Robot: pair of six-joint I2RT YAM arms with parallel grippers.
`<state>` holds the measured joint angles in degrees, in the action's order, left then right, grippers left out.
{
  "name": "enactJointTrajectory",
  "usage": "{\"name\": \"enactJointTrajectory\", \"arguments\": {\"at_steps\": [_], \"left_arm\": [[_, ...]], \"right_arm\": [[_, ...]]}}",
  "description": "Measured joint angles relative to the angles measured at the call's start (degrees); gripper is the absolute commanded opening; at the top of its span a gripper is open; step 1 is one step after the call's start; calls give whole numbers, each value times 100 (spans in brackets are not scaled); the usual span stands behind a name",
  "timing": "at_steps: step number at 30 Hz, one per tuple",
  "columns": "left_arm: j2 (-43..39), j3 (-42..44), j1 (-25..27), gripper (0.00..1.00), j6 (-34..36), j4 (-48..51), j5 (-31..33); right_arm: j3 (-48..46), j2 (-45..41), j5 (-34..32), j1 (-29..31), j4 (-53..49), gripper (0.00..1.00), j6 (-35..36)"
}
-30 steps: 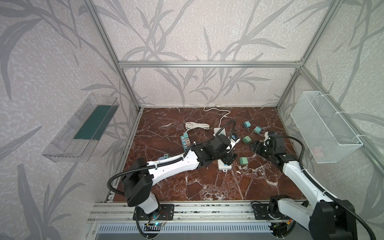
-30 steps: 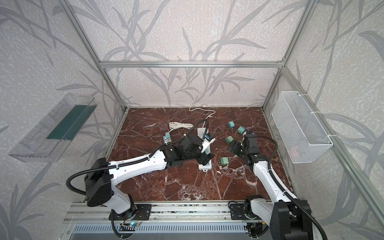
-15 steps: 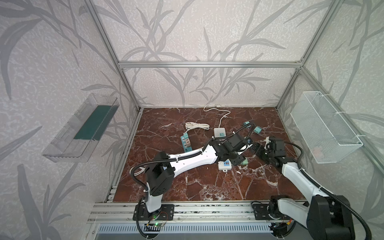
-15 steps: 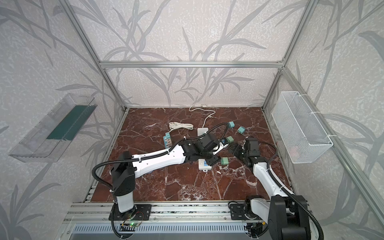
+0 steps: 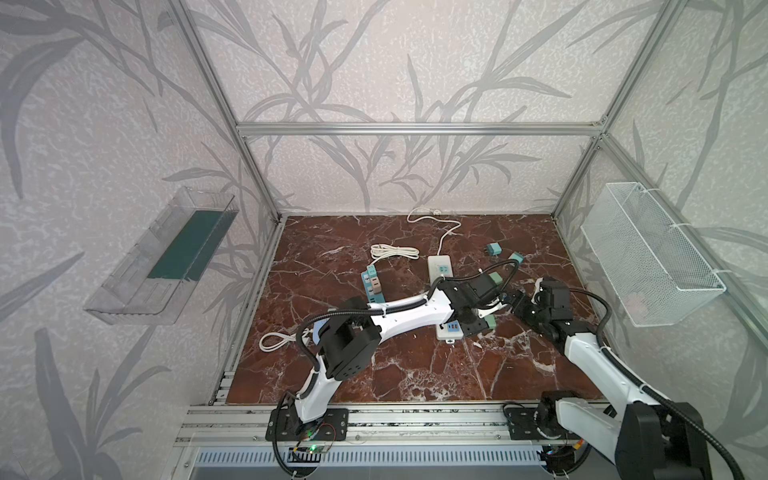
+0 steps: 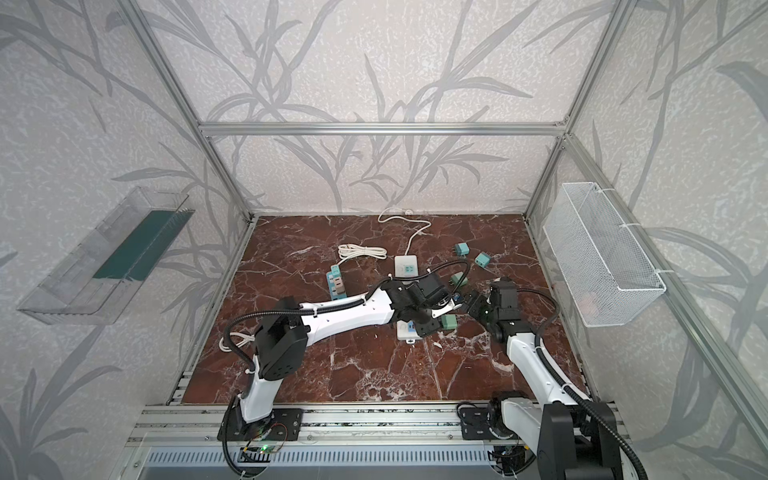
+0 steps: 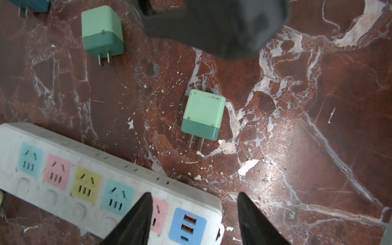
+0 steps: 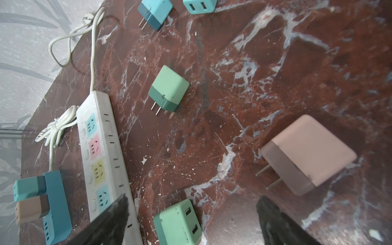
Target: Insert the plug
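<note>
Left wrist view: green plug (image 7: pixel 202 115) lies flat on the marble (image 7: pixel 318 95), just above the near end of the power strip (image 7: pixel 84 169). Left gripper (image 7: pixel 194 212) and right gripper (image 8: pixel 192 203) both stand open and empty near it. If both close in, I risk a clash or knocking it away.

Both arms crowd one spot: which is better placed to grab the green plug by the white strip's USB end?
Probably left. The open left gripper would close on flat sides of the green plug; the right gripper, also open, would close across its prongs.
</note>
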<state>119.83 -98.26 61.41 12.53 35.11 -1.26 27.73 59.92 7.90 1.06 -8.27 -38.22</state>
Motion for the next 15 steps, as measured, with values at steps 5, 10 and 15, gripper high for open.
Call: {"name": "enactJointTrajectory", "arguments": {"at_steps": [5,10,15], "left_arm": [[162,-87,0,69,258,37,-188],[433,-337,2,70,426,-85,-424],[614,-367,4,71,490,-337,-570]], "right_arm": [[-11,-280,-203,-87,-28,96,-48],[-162,-525,-245,-463,-59,96,-188],[-286,-551,-149,-855,-81,96,-361]]}}
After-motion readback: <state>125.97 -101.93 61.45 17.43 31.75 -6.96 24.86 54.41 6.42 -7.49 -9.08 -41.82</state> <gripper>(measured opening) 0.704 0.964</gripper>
